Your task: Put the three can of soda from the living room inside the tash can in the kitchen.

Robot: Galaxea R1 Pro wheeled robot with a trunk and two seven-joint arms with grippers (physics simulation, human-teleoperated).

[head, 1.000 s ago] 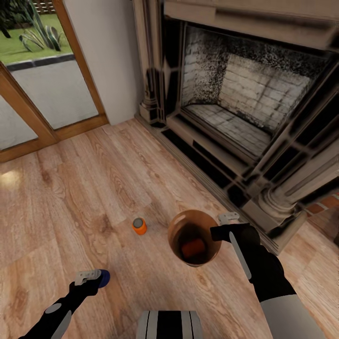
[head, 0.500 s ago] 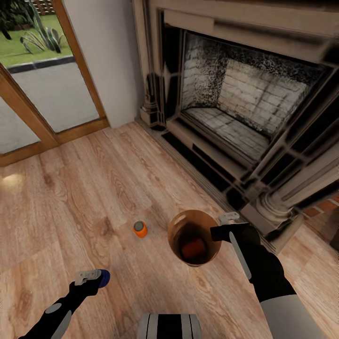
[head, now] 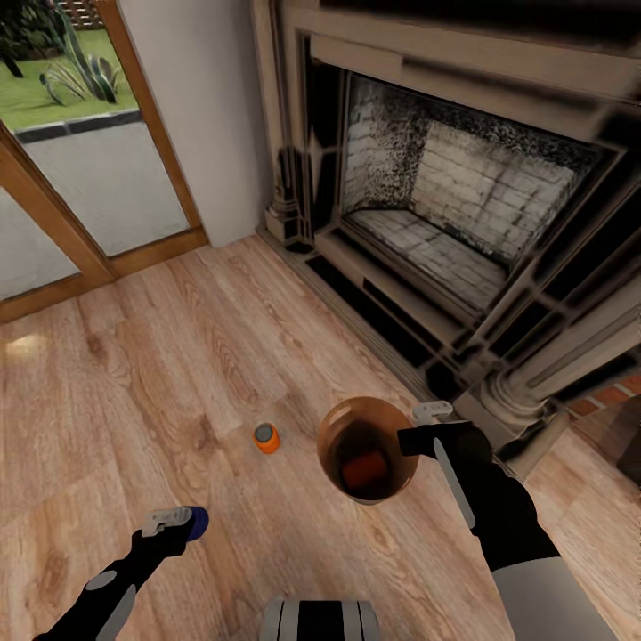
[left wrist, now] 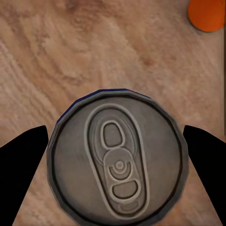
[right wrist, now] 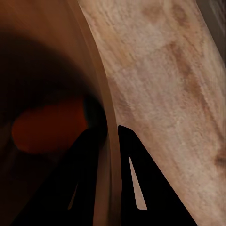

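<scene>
Left tool grips the dark blue soda can; right tool pinches the trash can rim, apparently one orange can inside. Loose orange can stands on wood floor. Keep bin level; drop blue can centred.

1. Looked like varnished wood, grained with a faint sheen: floor.
2. Looked glossy brown inside, smooth: trash can.
3. Appeared as dull brushed metal with embossed tab: top of blue can.
4. Seemed smooth, matt orange: can on floor.
5. Showed rough, sooty whitish brick: fireplace.
6. Appeared matt black: left gripper fingers.
</scene>
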